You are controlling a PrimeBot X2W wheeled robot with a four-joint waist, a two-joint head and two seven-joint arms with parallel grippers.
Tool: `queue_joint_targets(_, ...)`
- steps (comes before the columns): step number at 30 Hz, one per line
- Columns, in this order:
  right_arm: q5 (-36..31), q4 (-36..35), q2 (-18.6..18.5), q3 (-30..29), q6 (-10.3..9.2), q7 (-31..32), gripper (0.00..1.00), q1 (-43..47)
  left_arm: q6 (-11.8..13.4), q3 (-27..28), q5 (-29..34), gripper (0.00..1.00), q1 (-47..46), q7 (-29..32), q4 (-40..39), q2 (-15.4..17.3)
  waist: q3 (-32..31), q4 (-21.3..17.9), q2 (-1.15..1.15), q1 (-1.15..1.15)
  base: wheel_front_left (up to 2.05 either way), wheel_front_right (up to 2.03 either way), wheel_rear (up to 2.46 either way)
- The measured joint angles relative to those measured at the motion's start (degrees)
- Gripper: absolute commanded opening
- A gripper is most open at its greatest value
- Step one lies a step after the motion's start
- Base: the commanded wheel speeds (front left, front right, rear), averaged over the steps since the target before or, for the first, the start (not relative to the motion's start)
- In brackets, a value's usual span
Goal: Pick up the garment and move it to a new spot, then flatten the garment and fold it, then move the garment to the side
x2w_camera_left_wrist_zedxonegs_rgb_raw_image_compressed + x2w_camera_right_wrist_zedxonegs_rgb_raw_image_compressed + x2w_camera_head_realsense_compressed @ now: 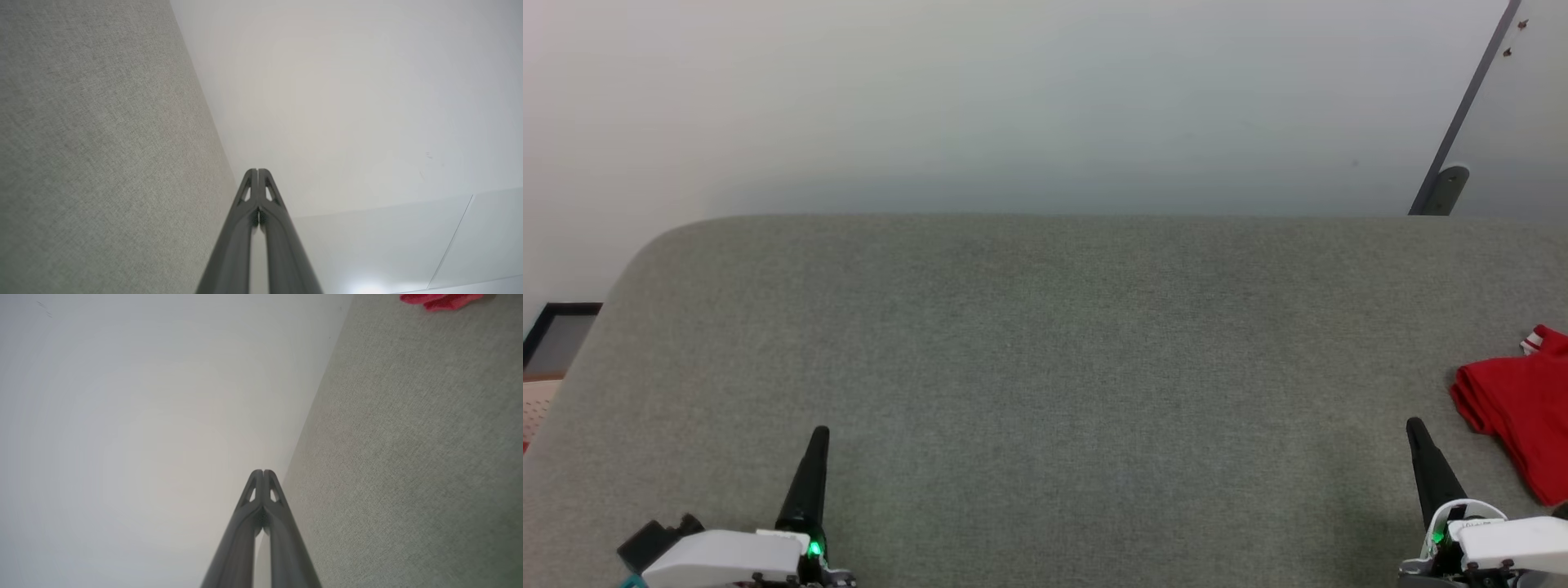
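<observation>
Across a grey woven surface (1045,343) backed by a pale wall (1013,106), finds the garment (1519,408) folded at the right edge, long axis roughly near-to-far, striped trim toward the wall, with left gripper (820,433) and right gripper (1414,425) pinched shut, empty.

The red cloth garment (1521,408) lies at the right edge of the grey fabric-covered tabletop (1045,343), just right of the dark two-fingered right hand (1414,425). The matching left hand (821,431) is over the front left, well apart.
</observation>
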Motion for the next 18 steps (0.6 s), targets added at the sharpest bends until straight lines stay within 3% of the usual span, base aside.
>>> queue_joint_targets(18, 7.2, 0.4, 0.4, -0.6, 0.00, 2.1, 0.00, -1.7, 0.0, 0.8, -7.2, 0.00, -1.9, 2.2, 0.8, -0.5, 0.9, -0.6, 0.00, 0.00, 0.00, 0.00, 0.00)
